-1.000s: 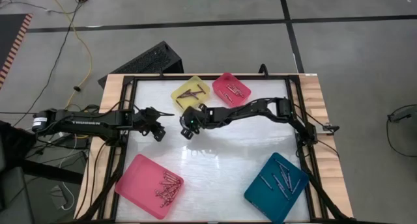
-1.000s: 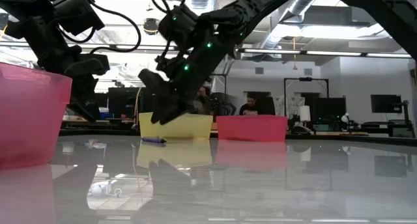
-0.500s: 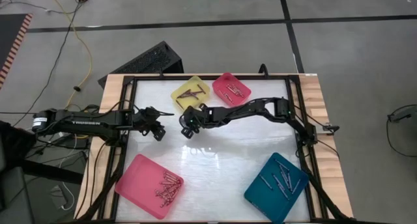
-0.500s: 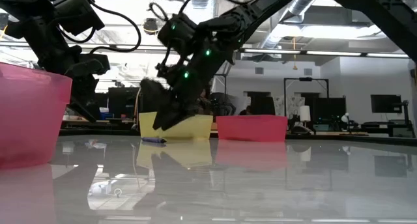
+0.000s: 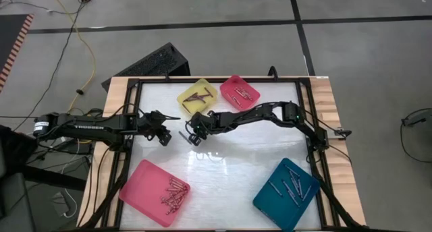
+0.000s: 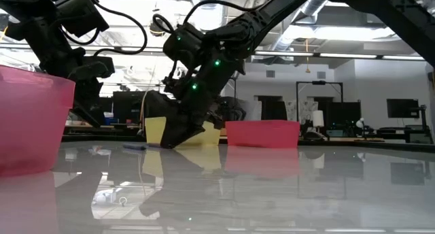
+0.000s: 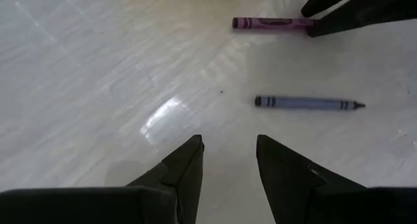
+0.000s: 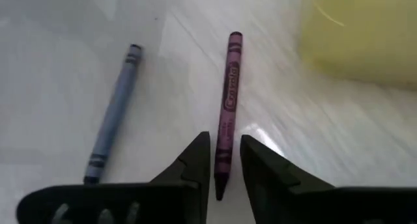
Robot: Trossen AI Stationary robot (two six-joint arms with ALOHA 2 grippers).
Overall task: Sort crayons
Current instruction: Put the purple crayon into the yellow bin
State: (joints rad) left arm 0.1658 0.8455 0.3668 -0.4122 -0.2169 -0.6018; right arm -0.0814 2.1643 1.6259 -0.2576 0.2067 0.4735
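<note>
Two crayons lie flat on the white table: a purple-pink one and a blue-grey one, both also in the left wrist view. My right gripper is down at the table just in front of the yellow tray. It is slightly open, its fingertips on either side of the purple-pink crayon's pointed end. My left gripper hovers open and empty left of the crayons. My right gripper's fingers stand on either side of the purple-pink crayon's pointed end, coming slanting from above and lying along the crayon. I cannot tell whether they touch it. The crayon lies flat on the table.
A small pink tray stands beside the yellow one at the far edge. A large pink tray is near left and a teal tray near right, each with several crayons. A black frame borders the table.
My right gripper has gone down to the table top and a little toward the table's left and near edges, ending over the purple-pink crayon. My left gripper has kept still.
</note>
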